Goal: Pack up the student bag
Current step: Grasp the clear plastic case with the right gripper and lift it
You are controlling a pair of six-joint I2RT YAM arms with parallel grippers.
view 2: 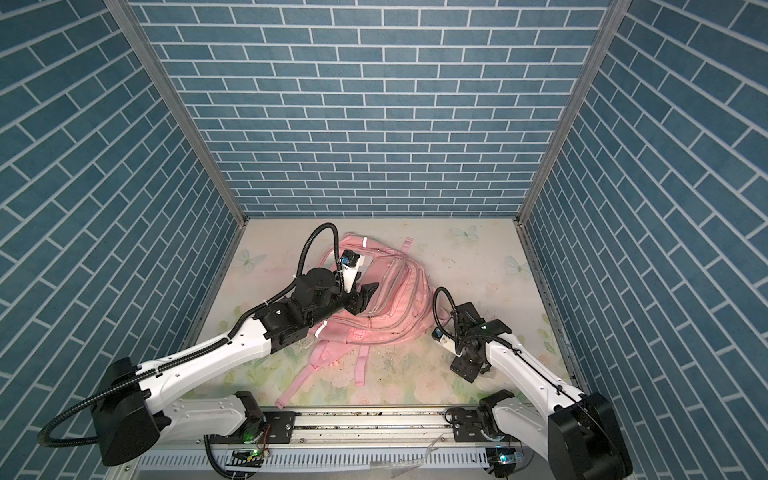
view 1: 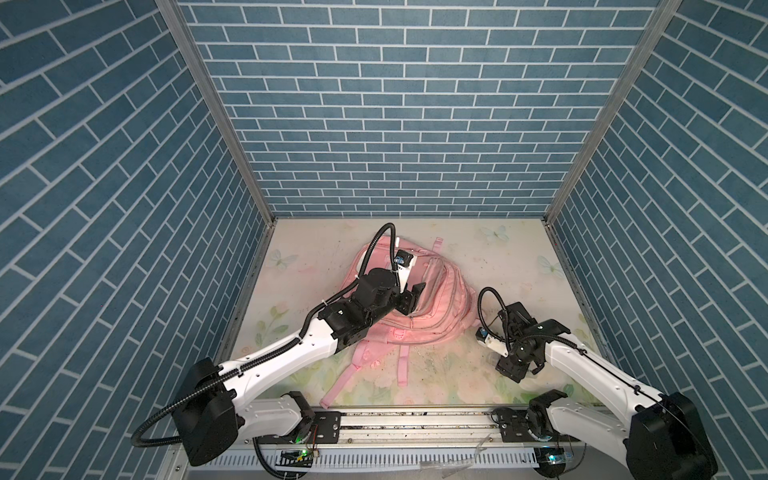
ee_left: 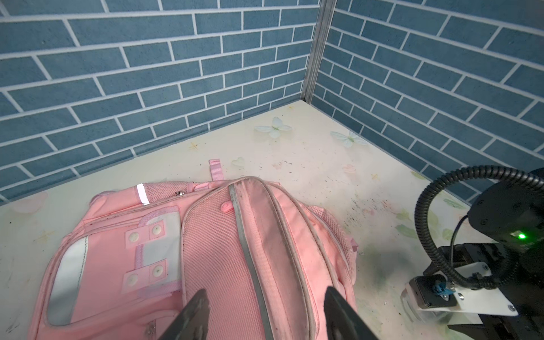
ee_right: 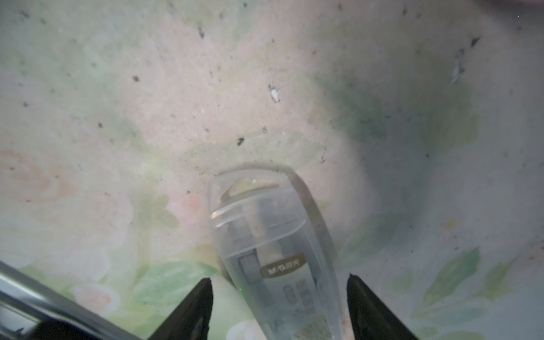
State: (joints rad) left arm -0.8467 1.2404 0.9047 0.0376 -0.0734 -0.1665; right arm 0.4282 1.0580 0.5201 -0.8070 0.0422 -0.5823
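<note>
1. The student bag (view 1: 436, 307) lies flat mid-table, its straps (view 1: 343, 384) trailing to the near edge and its far edge clear of the back wall (view 1: 395, 124).
2. The left gripper (ee_left: 265, 294) hangs over the bag's zipped front, jaws apart, gripping nothing.
3. Near right, the right gripper (ee_right: 279, 282) has its jaws spread around a clear case (ee_right: 265, 229), with gaps on both sides.
4. There's bare table (view 1: 519, 257) at far right.

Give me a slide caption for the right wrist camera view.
Right gripper, jaws open, either side of a clear plastic case lying on the floral table.
</note>
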